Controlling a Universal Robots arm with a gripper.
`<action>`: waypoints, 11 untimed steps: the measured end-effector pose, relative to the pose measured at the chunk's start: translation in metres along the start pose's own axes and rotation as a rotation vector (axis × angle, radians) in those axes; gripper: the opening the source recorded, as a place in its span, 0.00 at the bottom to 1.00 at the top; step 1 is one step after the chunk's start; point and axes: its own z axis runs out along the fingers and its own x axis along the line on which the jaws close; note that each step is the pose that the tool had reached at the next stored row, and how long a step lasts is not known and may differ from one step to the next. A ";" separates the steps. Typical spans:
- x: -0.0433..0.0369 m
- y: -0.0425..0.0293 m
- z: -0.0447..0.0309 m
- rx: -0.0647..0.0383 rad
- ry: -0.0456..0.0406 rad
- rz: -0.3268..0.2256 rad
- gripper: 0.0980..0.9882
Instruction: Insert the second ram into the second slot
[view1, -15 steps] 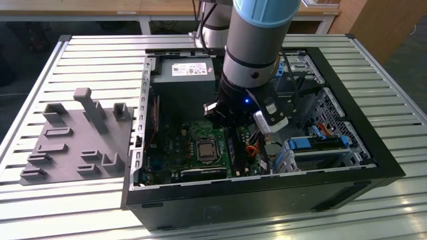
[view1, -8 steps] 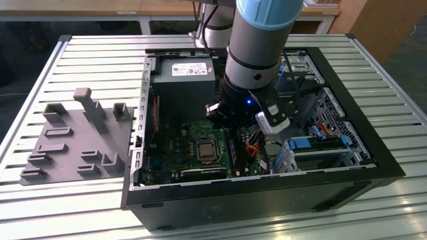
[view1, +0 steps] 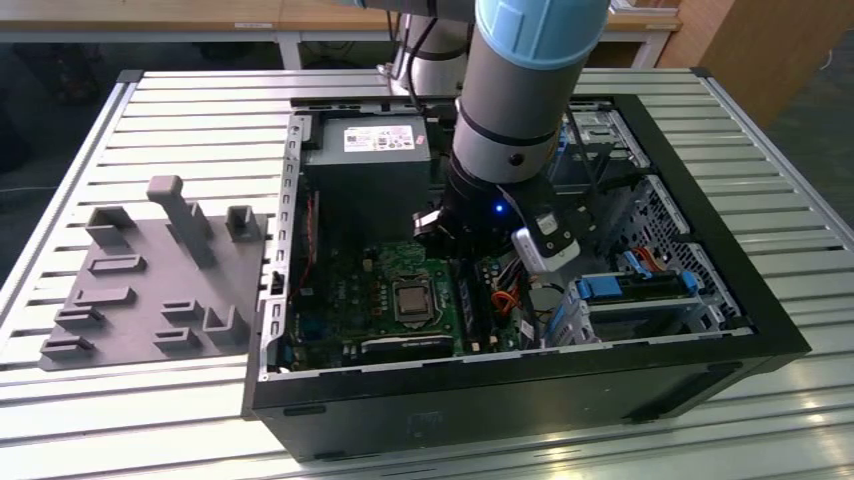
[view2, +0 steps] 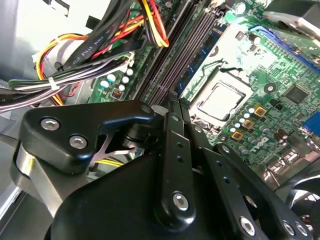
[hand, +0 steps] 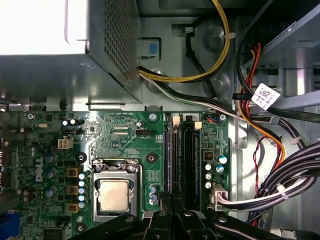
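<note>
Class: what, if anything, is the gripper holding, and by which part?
It cannot be told: the gripper hangs right over the memory slots, its own body hiding any hold.

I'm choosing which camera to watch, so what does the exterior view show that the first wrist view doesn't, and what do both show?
Exterior view: the arm reaching down into the open computer case, the slatted table, and a grey holder plate on the exterior view's left of the case. First wrist view: a yellow cable and a white tag on the wiring. Shared: the green circuit board, the processor and the power supply box.
</note>
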 end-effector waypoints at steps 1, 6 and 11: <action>-0.0007 0.0000 0.0004 0.000 0.0002 0.000 0.02; -0.0031 -0.0001 0.0025 0.000 0.0004 -0.001 0.02; -0.0032 -0.0002 0.0048 0.001 0.0018 -0.010 0.02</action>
